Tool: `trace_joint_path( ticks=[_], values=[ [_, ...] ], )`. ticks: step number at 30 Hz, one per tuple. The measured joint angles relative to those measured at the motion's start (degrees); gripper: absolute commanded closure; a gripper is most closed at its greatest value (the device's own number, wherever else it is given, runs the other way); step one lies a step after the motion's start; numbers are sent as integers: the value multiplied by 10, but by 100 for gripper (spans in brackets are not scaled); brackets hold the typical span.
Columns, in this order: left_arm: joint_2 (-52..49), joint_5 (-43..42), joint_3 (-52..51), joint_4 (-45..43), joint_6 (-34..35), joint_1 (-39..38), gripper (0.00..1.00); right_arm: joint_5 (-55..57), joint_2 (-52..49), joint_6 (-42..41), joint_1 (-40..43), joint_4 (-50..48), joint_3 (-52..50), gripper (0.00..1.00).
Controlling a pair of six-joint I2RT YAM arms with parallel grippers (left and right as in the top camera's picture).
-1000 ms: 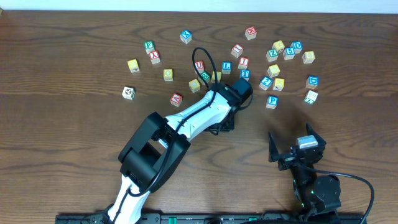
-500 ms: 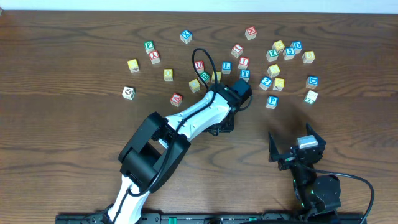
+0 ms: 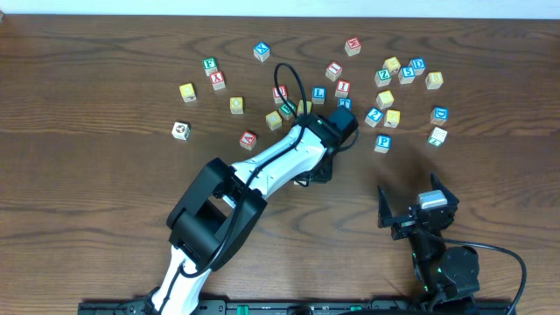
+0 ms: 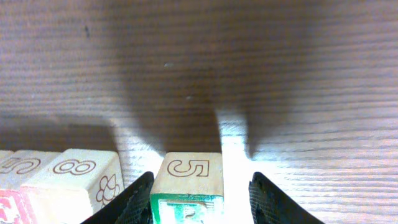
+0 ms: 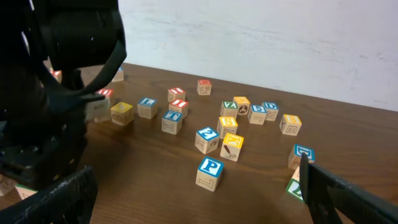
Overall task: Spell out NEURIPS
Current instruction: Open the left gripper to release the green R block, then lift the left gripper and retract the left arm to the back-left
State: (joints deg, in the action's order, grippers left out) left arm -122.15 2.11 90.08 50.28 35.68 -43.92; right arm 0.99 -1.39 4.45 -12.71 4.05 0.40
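- Left end effector [image 4: 200,196] open, its fingers straddling a green-lettered cube [image 4: 186,177] on the counter [image 4: 199,62].
- "8" cube [image 4: 81,177] at its 9 o'clock.
- Right end effector [image 3: 413,199] wide open, empty.

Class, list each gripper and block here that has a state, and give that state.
Left gripper, open, straddling a block.
Green-letter block, between the jaws, not clamped.
Right gripper, open, empty.
P block, loose on the table, P up.

A dark wooden table [image 3: 79,201] carries scattered alphabet cubes [image 3: 342,87] — the blue P cube [image 3: 382,143] lying slightly apart.
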Motion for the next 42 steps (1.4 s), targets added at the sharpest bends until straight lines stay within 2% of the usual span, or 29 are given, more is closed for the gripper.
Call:
trace_joint_path(
  ticks=[19, 42],
  values=[
    [0, 4, 7, 3, -17, 0, 52, 0, 0, 0, 0, 0, 0, 1],
    [15, 47, 11, 24, -21, 12, 52, 0, 0, 0, 0, 0, 0, 1]
  ],
)
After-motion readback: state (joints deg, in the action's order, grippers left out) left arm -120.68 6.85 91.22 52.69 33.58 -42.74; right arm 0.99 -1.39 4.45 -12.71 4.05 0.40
